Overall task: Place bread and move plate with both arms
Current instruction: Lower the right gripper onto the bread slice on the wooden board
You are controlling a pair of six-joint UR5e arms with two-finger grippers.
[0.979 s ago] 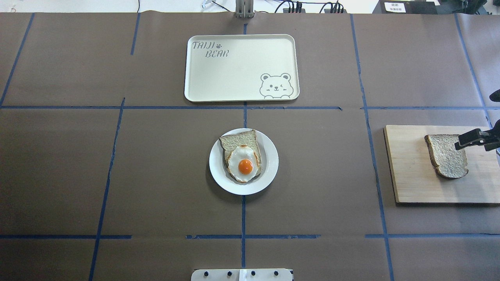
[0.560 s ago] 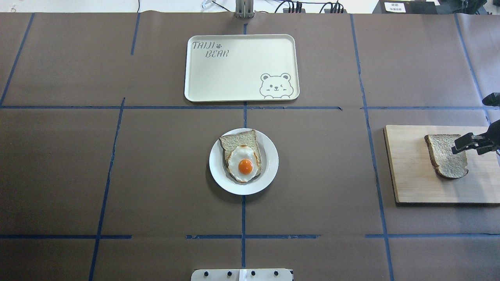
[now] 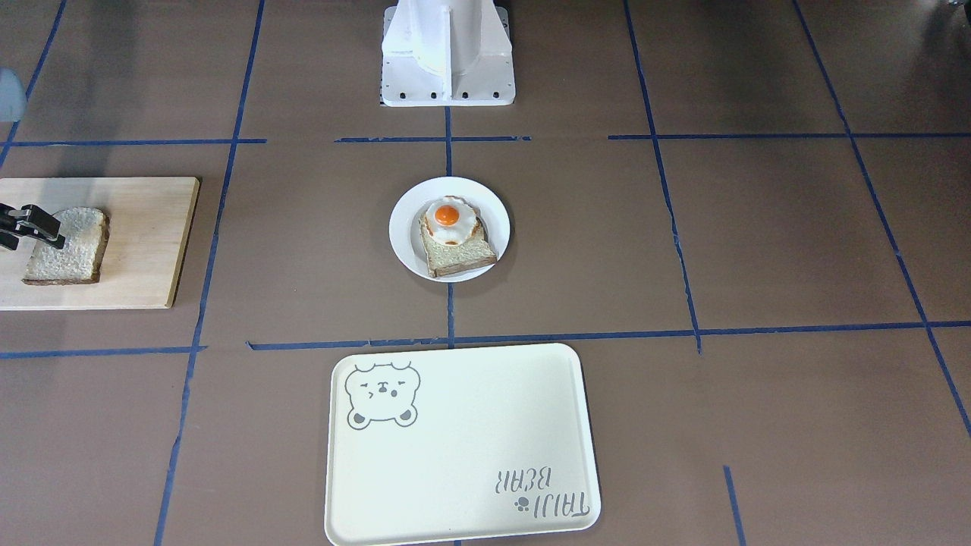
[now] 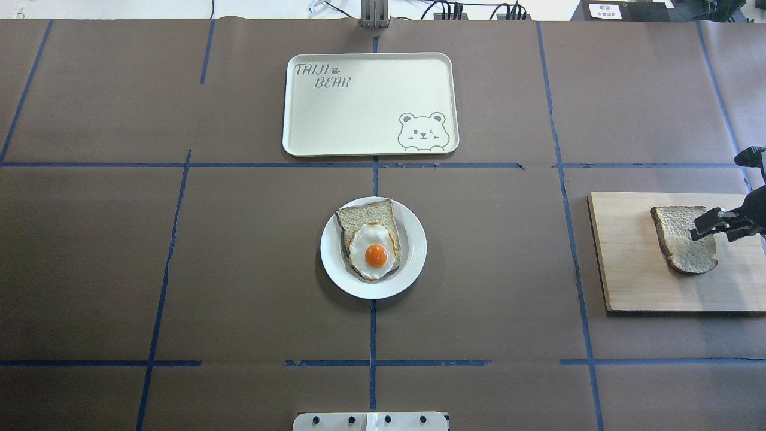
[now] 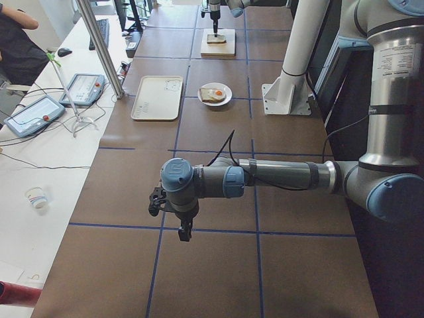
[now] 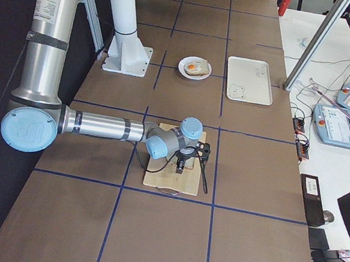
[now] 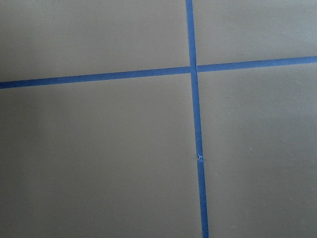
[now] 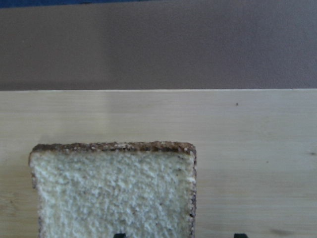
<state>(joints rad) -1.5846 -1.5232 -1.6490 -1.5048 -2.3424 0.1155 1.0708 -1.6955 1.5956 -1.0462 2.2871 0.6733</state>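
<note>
Where the bread (image 4: pixel 682 239) lies flat on the wood board (image 4: pixel 628 275), we note pale speckled crumb, dark crust. R hand (image 4: pixel 700 231) hangs over its edge, released, nothing gripped. L hand (image 5: pixel 183 232): empty; whether open or closed cannot be told. Plate (image 4: pixel 414 263) sits at worktop (image 4: pixel 239 269) centre.

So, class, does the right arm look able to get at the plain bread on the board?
Probably yes: the right claw hangs open just over the edge of the bread, with nothing between them on the wooden board.
</note>
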